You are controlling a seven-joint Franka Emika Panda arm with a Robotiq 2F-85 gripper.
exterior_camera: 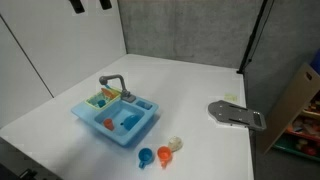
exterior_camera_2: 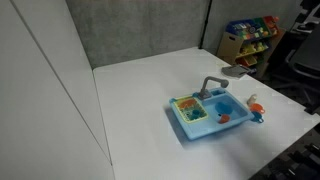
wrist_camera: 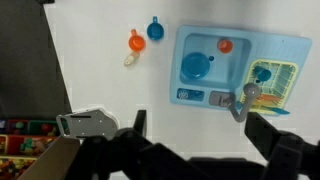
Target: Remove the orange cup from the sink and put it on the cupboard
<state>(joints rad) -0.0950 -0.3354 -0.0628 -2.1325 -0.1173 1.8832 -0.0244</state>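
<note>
Orange cup (wrist_camera: 224,45) is tiny, red-orange plastic, sitting inside the sink (exterior_camera: 82,112)'s larger basin near the wall opposite the faucet (exterior_camera: 113,84); I can't tell if it's upright or tipped. Sink is light-blue, rectangular, two basins, grey faucet on the back edge, yellow-green insert (exterior_camera: 98,99) in the smaller basin. It sits flat on the cupboard (exterior_camera: 185,88), a wide plain white top.

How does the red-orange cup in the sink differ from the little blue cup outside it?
The orange cup is red-orange; the blue cup is blue. The orange cup sits inside a basin of the sink; the blue cup sits on the white cupboard. Both are tiny toys.
</note>
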